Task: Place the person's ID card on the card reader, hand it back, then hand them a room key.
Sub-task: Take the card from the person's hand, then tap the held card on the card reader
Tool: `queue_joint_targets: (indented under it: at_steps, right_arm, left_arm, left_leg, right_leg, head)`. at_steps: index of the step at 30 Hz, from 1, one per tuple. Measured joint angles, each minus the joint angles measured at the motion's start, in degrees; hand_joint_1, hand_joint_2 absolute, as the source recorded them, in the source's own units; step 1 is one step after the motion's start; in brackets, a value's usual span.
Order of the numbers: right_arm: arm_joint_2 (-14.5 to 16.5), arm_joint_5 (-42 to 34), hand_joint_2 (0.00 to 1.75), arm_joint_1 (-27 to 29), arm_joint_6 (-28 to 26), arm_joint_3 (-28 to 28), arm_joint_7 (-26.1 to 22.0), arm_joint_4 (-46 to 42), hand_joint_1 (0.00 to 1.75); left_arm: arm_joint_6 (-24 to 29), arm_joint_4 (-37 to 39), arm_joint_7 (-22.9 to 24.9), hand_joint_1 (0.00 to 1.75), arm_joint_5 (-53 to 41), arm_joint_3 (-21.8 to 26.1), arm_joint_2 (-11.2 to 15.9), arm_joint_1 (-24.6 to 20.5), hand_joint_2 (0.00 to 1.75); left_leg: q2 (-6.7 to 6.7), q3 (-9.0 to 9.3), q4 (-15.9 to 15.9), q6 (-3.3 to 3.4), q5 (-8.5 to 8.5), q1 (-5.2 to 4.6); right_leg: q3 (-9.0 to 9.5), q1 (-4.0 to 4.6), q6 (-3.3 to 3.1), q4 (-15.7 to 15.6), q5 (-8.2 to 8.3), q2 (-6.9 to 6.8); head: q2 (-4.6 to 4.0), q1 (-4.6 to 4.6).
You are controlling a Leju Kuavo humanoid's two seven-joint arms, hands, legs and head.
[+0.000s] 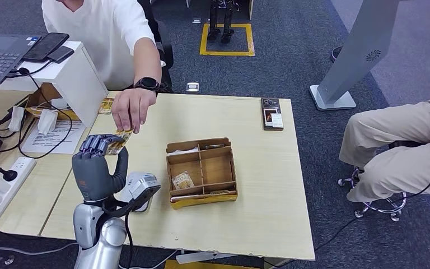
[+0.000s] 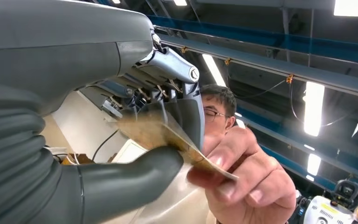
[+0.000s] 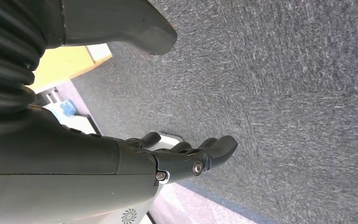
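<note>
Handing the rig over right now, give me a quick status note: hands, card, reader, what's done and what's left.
Left hand: raised over the table, gripping the card; the person's hand pinches its other end. Which handover this is, I cannot tell.
Right hand: hangs over the carpet, fingers apart, holding nothing.
Card reader: on the table beside the left arm, nothing visible on it.
Card box: mid-table, cards in its compartments.
Left at least: handing over a room key.
</note>
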Motion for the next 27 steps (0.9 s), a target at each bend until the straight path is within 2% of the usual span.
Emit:
queue_joint_targets:
  at_steps: [27]
  right_arm:
    - [0.0,-0.2,1.75,0.0,-0.1,0.0,0.1,0.0,0.0]
  left_arm:
    - [0.0,-0.7,-0.6,1.75,0.8,0.0,0.0,0.0,1.75]
  left_leg:
    - [0.0,-0.01,0.0,0.0,0.0,0.0]
  right_leg:
    - [0.01,0.0,0.0,0.0,0.0,-0.01]
  head:
    - [0.01,0.0]
